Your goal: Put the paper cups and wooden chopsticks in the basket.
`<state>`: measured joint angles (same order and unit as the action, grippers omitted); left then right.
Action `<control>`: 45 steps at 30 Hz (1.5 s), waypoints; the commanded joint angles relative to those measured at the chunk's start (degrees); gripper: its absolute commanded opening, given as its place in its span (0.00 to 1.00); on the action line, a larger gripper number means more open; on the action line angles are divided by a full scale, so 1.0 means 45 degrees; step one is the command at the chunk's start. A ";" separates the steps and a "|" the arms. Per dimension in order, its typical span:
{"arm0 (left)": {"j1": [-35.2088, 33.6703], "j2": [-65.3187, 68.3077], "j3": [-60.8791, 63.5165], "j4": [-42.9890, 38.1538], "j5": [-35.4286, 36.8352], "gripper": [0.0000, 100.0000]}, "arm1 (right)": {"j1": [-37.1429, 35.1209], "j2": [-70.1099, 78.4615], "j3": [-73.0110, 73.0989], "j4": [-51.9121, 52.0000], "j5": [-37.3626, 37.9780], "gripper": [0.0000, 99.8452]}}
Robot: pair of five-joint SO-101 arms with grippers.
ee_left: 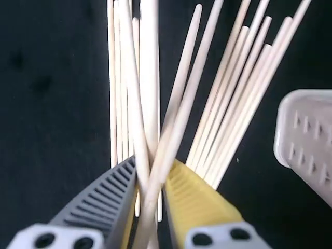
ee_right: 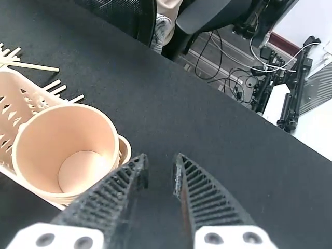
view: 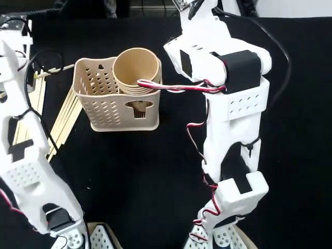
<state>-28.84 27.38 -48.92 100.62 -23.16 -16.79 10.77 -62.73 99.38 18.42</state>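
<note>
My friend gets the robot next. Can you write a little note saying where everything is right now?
Left pincer: shut on a few chopsticks, at the pile.
Right pincer: open, empty, near the cups.
Done: cups stacked in the basket.
Left to do: chopsticks, lying on the table beside the basket, go in.

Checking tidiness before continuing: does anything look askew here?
Yes. The gripped chopsticks in the left tool cross each other instead of lying parallel, and the loose chopsticks beside the basket are fanned out.
</note>
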 commanded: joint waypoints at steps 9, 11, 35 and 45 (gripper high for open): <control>0.0205 -0.6291 0.1241 0.0039 0.1016 0.03 | 0.0449 -0.0498 0.0733 0.0391 0.0078 0.09; 0.0225 -0.6896 0.1241 0.0000 0.1426 0.03 | 0.0703 -0.0498 0.1006 0.0391 0.0078 0.09; 0.5636 -0.7463 0.0694 -0.4278 0.6603 0.06 | 0.1074 -0.0400 0.1123 0.0391 0.0078 0.09; 0.6046 -0.7346 0.4366 -0.4220 0.7131 0.04 | 0.2579 -0.0498 0.2413 0.0371 0.0078 0.09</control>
<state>-2.37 -4.97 -35.56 82.51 6.73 -7.74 10.77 -54.29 99.38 18.42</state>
